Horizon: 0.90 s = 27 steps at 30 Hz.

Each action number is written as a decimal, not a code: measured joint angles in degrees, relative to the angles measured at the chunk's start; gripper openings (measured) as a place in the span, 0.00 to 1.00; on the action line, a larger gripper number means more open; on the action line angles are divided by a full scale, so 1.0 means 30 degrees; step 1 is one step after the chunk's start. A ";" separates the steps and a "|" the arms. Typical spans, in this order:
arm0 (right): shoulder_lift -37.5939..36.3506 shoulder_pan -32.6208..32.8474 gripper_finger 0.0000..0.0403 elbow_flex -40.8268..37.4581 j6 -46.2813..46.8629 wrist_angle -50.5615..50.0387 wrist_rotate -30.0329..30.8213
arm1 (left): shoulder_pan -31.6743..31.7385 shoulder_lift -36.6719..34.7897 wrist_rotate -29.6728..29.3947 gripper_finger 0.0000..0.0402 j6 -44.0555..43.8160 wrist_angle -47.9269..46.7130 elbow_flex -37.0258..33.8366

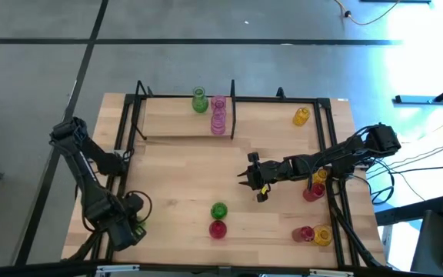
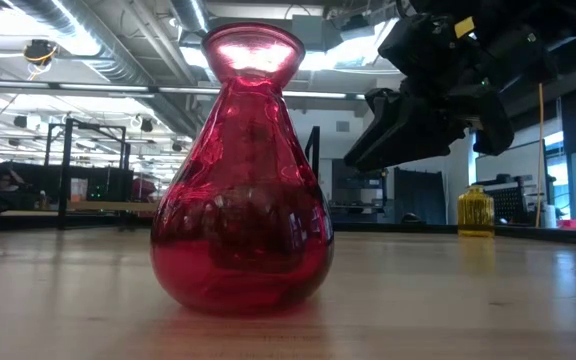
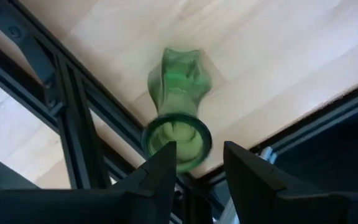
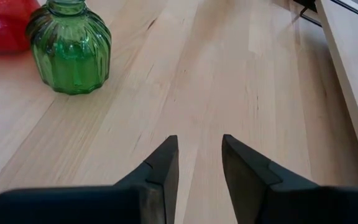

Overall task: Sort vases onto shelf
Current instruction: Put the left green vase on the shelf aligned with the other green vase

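Observation:
My left gripper [image 1: 128, 228] points straight down over the table's near-left corner, open. In its wrist view a green vase [image 3: 179, 87] stands below it beside the black frame rods, its mouth just ahead of the fingers [image 3: 199, 155]. My right gripper [image 1: 244, 178] hangs open over the middle of the table, holding nothing [image 4: 199, 149]. A ribbed green vase [image 4: 70, 53] and a red vase [image 2: 240, 180] stand on their bases ahead of it. The shelf [image 1: 177, 127] at the far side carries a green vase [image 1: 199, 100] and pink vases [image 1: 218, 115]. My left gripper's one finger [image 3: 163, 162] shows in front of the green vase's rim [image 3: 151, 140], coming from above. Whether it touches the rim, I cannot tell. The other finger stands apart from the vase.
A yellow vase [image 1: 301, 115] stands at the far right beyond the shelf's black divider [image 1: 233, 115]. Red and yellow vases [image 1: 314, 185] stand under my right arm, and two more [image 1: 314, 235] at the near right. Black frame rods [image 3: 73, 124] border the corner by my left gripper.

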 joint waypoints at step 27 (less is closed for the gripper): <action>-0.0005 0.0000 0.27 0.0000 -0.0007 0.0015 0.0000 | 0.1383 -0.0066 -0.0610 0.06 0.5832 -0.0150 -0.1240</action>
